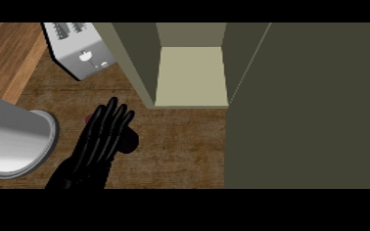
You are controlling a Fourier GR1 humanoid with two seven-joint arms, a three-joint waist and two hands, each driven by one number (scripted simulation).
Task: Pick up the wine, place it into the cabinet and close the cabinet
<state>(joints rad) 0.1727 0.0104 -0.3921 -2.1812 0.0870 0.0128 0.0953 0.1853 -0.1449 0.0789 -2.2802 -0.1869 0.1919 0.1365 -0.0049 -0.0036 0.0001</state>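
Fingers [110, 120] of the left hand [94, 147] lay straight and close together, pointing away toward the far side of the worktop [180, 147], not curled round anything that could be seen. Just under and to the right of them a small dark red shape showed, which I took to be the wine [128, 141]; most of it was hidden by the hand, so its long axis could not be read, nor could I tell whether the palm was touching it or only hovering above it. A tiny red edge also peeked out on the left side of the fingers, which suggested the hand sat right over the bottle. The right hand showed nowhere, so the left hand was plainly the nearer 1 and the only candidate for the grasp.

At the near left, a large grey rounded object [22, 137] sat beside the forearm. Farther off and to the right of the hand stood the cabinet [192, 73], open, its pale shelf bare and facing the worktop, with its dark door [303, 107] swung out along the right side. At the far left stood a toaster [80, 49].

By my judgement the wine was not yet gripped, and the coming carry would run far and rightward from the hand into the cabinet opening.
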